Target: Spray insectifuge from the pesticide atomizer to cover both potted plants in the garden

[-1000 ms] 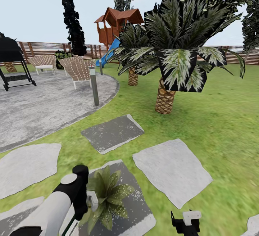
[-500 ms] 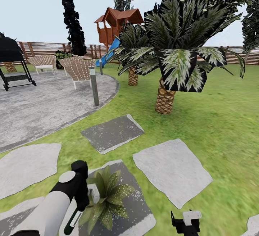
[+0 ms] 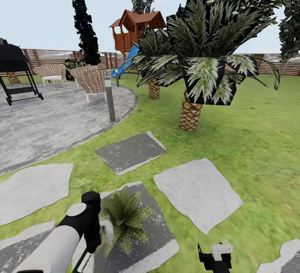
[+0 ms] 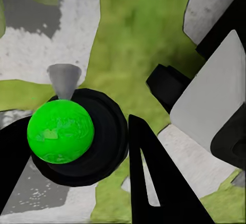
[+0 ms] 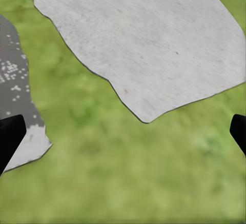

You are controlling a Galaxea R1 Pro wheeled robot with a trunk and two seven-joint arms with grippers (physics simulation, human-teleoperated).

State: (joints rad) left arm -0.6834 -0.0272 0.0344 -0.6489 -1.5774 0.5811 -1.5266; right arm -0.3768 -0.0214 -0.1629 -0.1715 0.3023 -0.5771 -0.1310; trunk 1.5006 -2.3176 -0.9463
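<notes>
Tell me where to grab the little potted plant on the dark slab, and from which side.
Grip low, under the leaves: the potted plant is a spreading rosette that hides its pot. Come from the right in the head view, over the bare slab; the left arm crowds its other side.

Your ground: lawn (image 3: 250, 140) with stepping slabs.
You had a potted plant (image 3: 125, 219) standing on a dark slab (image 3: 154, 239), a pale slab (image 3: 198, 194) beside it, and the paved patio (image 3: 50, 127) carrying wicker chairs (image 3: 91, 81).
</notes>
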